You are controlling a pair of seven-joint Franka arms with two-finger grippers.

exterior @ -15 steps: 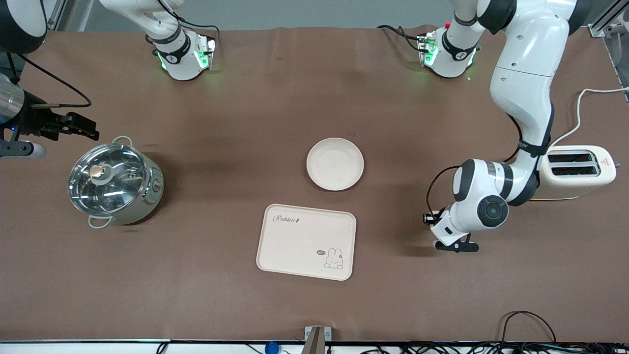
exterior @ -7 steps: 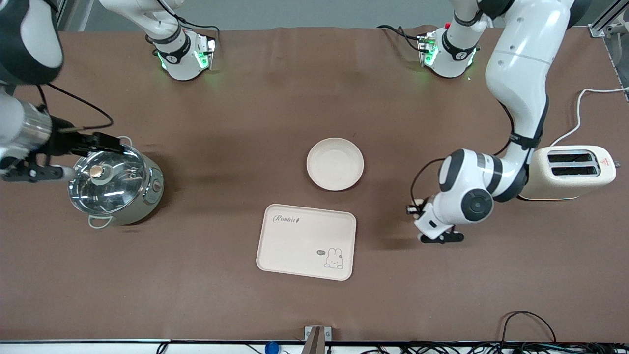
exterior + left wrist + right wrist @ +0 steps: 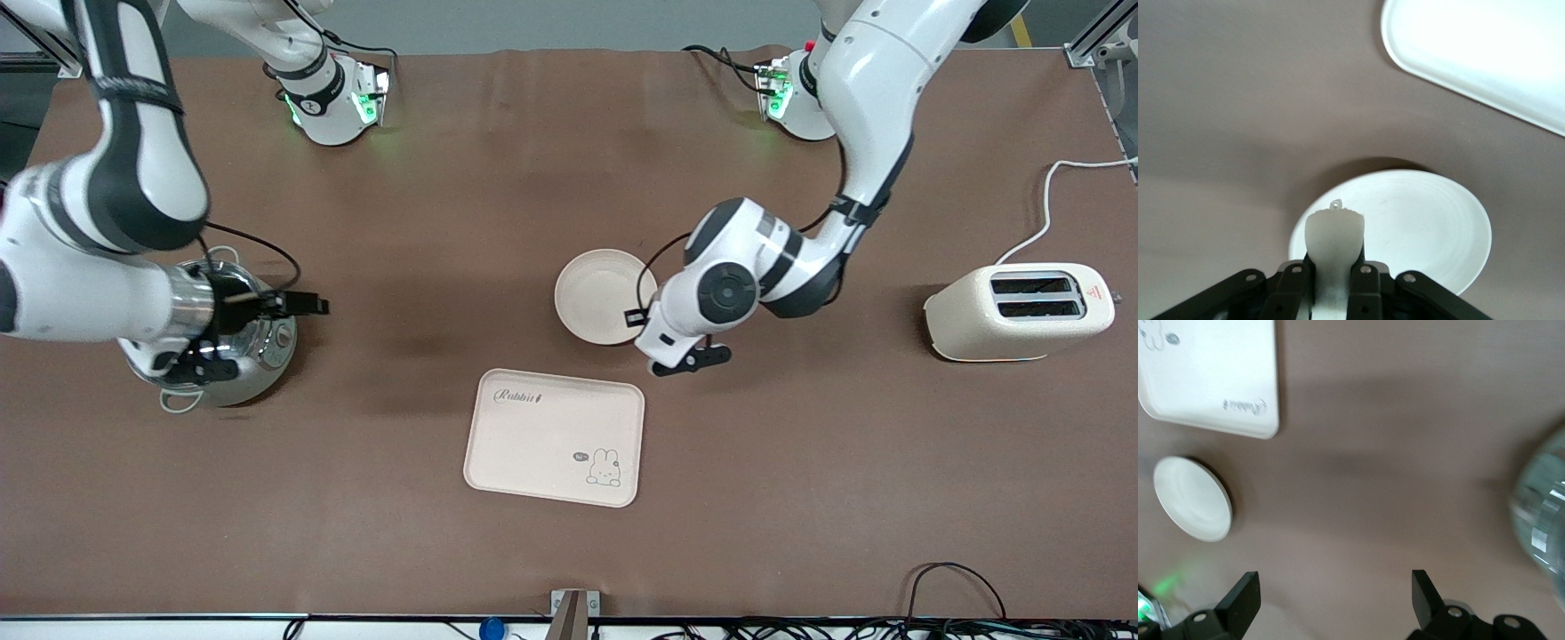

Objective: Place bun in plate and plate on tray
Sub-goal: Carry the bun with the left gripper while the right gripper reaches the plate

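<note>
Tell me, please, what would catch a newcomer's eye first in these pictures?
The left gripper, shut on the bun, is over the rim of the round plate. The right gripper hangs open by the steel pot. The tray lies nearer the camera than the plate.

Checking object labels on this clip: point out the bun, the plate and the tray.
bun (image 3: 1333, 235): left wrist view, its bare upper body above the fingers.
plate (image 3: 589, 298): front view, bare inner floor.
tray (image 3: 533, 436): front view, plain middle of its floor.
</note>
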